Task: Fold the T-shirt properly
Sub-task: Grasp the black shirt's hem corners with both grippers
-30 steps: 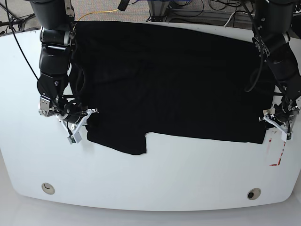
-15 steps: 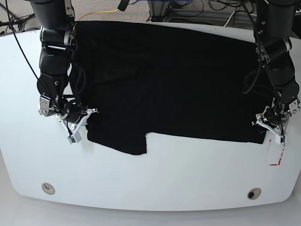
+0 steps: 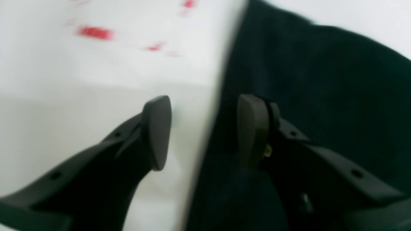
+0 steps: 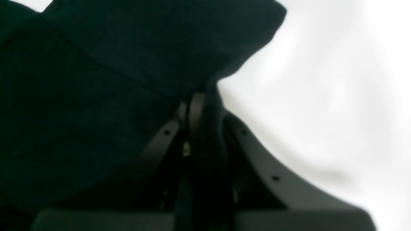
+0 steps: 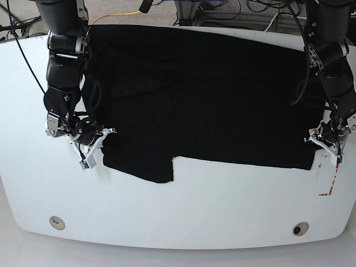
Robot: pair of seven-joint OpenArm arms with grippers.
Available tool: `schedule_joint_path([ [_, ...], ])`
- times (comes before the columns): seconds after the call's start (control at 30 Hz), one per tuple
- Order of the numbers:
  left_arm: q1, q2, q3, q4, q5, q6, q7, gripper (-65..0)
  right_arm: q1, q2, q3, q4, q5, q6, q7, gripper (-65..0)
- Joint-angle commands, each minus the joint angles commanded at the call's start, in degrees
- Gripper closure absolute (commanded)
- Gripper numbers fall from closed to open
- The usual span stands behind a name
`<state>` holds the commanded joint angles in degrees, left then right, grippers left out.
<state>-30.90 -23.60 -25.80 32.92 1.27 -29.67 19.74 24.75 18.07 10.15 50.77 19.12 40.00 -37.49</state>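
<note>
The black T-shirt (image 5: 211, 94) lies spread flat across the white table (image 5: 183, 206), with a sleeve hanging toward the front left. My right gripper (image 5: 100, 146) is at the shirt's left edge, shut on a fold of the T-shirt (image 4: 96, 80) that bunches over the right gripper (image 4: 196, 106). At the shirt's front right corner my left gripper (image 5: 325, 149) stands open. In the left wrist view the left gripper (image 3: 205, 128) straddles the hem: one finger (image 3: 253, 128) is over the T-shirt (image 3: 321, 80), the other finger (image 3: 157, 131) over bare table. No print shows.
Red marks (image 5: 328, 189) sit on the table just in front of the left gripper. Two round holes (image 5: 55, 222) (image 5: 300, 228) lie near the front edge. Cables (image 5: 122, 15) run behind the table's back edge.
My left gripper shifted left toward the shirt's corner, then back slightly right. The right arm and the shirt have not moved.
</note>
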Motion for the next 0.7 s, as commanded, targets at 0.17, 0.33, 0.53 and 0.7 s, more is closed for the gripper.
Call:
schedule_joint_path([
  [0.17,0.0,1.93,0.0,0.0,0.09,0.0,0.09,-31.2,0.0,0.0,0.0,0.0,0.0,0.0,0.0,0.0],
  [0.33,-0.09,3.16,0.0,-0.09,-0.09,-0.09,0.09,-31.2,0.0,0.0,0.0,0.0,0.0,0.0,0.0,0.0],
  [0.53,-0.09,3.52,0.0,-0.09,0.18,0.09,0.09,-27.6,0.0,0.0,0.0,0.0,0.0,0.0,0.0,0.0],
  [0.7,-0.09,3.52,1.49,-0.09,0.26,0.97,-0.26,0.0,0.09,0.0,0.0,0.0,-0.26,0.0,0.18,0.0],
])
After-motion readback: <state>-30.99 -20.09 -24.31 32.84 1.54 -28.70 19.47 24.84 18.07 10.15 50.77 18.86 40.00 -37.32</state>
